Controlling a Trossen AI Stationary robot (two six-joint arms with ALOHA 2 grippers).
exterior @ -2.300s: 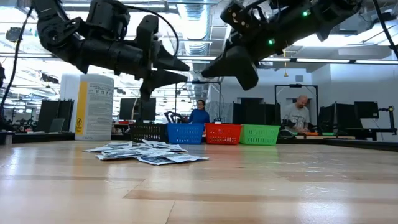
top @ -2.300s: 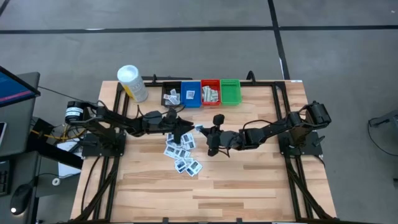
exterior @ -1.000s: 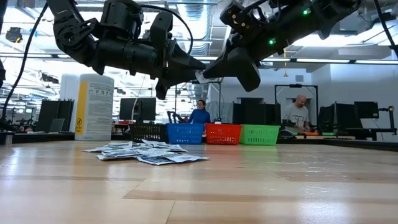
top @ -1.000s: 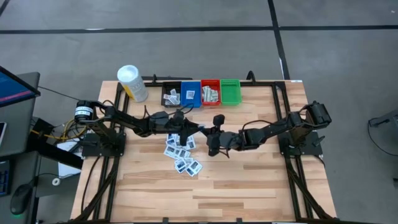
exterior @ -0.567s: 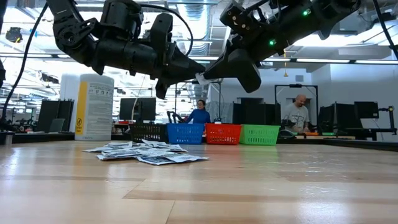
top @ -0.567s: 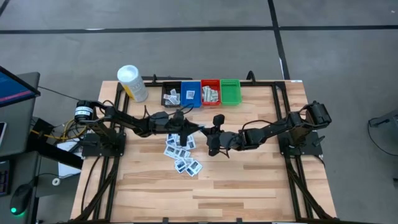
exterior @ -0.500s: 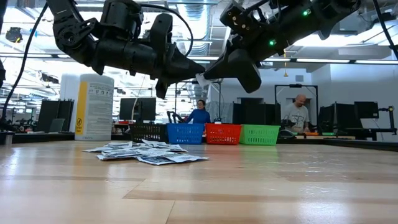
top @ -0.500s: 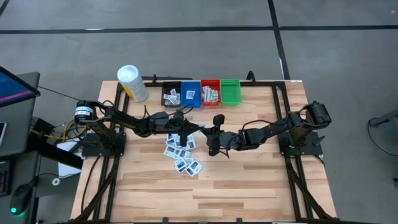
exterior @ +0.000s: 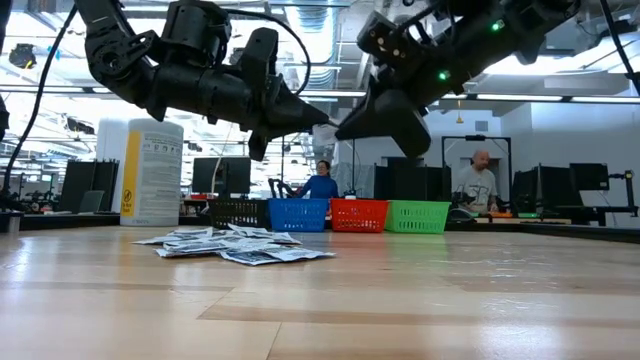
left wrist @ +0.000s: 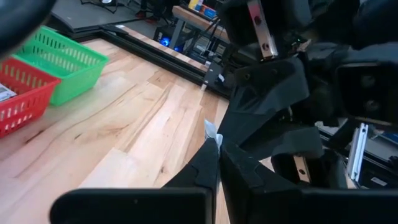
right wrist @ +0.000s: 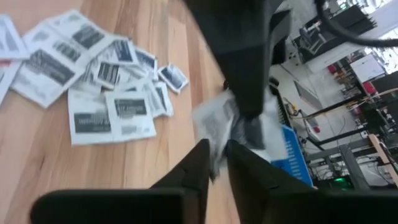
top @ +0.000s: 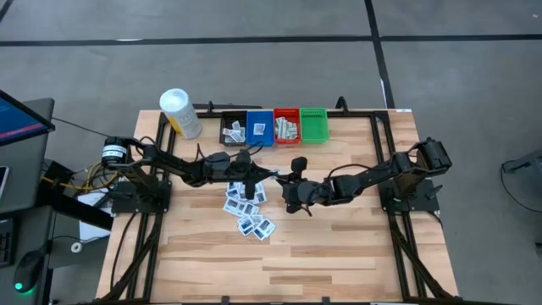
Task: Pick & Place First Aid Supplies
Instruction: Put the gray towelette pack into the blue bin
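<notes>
One white packet (right wrist: 214,118) of the first aid supplies hangs in the air between my two grippers, above the table's middle. My left gripper (left wrist: 219,155) reaches in from the table's left and is shut on it. My right gripper (right wrist: 217,158) faces it from the right, its fingers a little apart, with the packet's other end between them. The two tips almost meet (top: 275,177). Below them, a pile of several packets (top: 247,207) lies flat on the wood. My left gripper pinches the packet's edge (left wrist: 211,129) between its two fingers (right wrist: 249,93). The fingers come in nearly level from the table's left. The packet is lifted clear of the table. My right gripper: I cannot tell whether its parted fingers touch the packet's end (right wrist: 213,163).
A black bin (top: 234,130), a blue bin (top: 260,127), a red bin (top: 286,126) and a green bin (top: 313,124) stand in a row at the far edge. A white-capped yellow container (top: 180,113) stands at the far left. Bare wood lies near and to the right.
My left gripper's fingers have closed on the packet that my right gripper held up. My right gripper's fingers have then parted a little and its tip has dipped slightly. The packet has stayed in the air at the same place.
</notes>
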